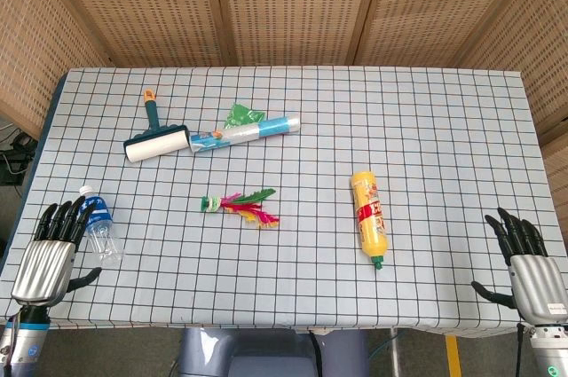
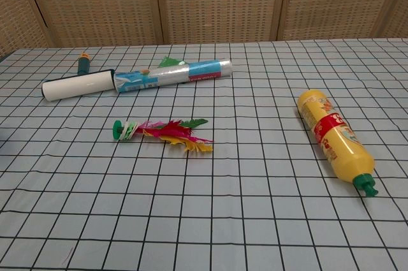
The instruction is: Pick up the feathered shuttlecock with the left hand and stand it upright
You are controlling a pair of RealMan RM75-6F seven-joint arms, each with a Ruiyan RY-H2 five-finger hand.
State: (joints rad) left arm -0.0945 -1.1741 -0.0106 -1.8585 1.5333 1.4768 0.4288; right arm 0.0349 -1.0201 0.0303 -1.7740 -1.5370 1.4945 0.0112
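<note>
We see the feathered shuttlecock [image 1: 238, 206] lying flat mid-table, well apart from our left hand [image 1: 49, 255] and right hand [image 1: 529, 263], both empty with fingers spread at the near corners.

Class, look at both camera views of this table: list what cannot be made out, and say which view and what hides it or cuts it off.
- Left hand and right hand: outside the chest view; head view's bottom edge cuts their arms.
- Water bottle: outside the chest view.
- Yellow bottle label text: too small in both views.
- Lint roller handle: foreshortened in chest view, partly behind the roll.
- Green item: partly hidden behind the wrapped roll.
</note>
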